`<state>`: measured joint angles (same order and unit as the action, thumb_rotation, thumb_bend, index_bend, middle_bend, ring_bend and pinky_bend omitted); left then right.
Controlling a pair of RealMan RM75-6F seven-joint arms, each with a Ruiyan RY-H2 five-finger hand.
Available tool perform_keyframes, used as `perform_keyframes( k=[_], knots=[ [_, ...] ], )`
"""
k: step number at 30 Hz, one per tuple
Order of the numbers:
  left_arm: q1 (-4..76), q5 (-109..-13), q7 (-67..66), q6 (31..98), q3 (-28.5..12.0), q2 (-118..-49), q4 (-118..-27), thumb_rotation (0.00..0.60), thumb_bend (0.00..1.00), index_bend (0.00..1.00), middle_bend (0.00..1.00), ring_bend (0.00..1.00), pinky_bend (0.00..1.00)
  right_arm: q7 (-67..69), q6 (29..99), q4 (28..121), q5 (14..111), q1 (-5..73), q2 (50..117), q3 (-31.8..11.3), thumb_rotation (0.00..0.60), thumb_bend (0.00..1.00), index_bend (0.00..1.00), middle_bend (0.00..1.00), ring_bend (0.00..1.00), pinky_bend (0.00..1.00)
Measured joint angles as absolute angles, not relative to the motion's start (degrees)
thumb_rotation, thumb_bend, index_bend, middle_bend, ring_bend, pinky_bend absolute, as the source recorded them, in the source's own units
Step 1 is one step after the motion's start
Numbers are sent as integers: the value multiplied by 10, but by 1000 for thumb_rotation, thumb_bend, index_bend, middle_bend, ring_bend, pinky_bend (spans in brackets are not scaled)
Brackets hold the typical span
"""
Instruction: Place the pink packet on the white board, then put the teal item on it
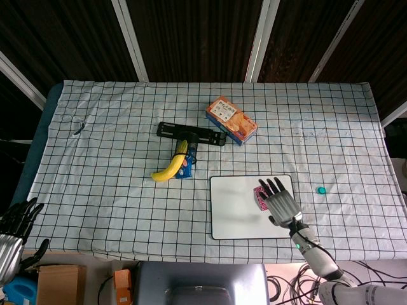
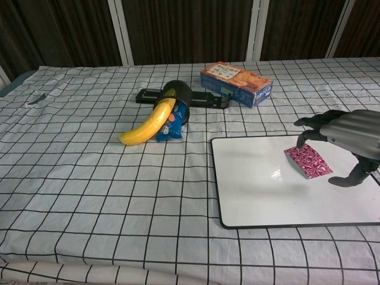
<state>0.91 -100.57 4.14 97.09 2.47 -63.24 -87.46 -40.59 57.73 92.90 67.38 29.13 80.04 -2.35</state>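
My right hand (image 1: pixel 280 197) holds the pink packet (image 1: pixel 260 192) over the right part of the white board (image 1: pixel 238 213). In the chest view the pink packet (image 2: pixel 309 161) sits between the fingers and thumb of my right hand (image 2: pixel 350 139), low over the white board (image 2: pixel 255 190); whether it touches the board I cannot tell. The small teal item (image 1: pixel 321 189) lies on the cloth to the right of the board, apart from the hand. My left hand (image 1: pixel 13 235) hangs off the table's front left corner, fingers apart, holding nothing.
A banana (image 1: pixel 170 168) lies on a blue packet (image 1: pixel 185 169) left of the board, next to a black tool (image 1: pixel 191 134). An orange and blue box (image 1: pixel 231 120) stands behind the board. The checked cloth (image 1: pixel 102 184) covers the table.
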Motion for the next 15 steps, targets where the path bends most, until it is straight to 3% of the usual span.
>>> perform_keyframes(
  k=[8, 15],
  knots=[
    [9, -1005, 37, 970, 24, -634, -876, 600, 370, 0, 0, 0, 88, -342, 580, 897, 656, 284, 765, -36, 600, 208, 249, 0, 0, 11],
    [12, -1000, 28, 960, 23, -636, -881, 600, 370, 0, 0, 0, 88, -275, 497, 773, 577, 299, 766, -58, 600, 208, 298, 0, 0, 11]
  ],
)
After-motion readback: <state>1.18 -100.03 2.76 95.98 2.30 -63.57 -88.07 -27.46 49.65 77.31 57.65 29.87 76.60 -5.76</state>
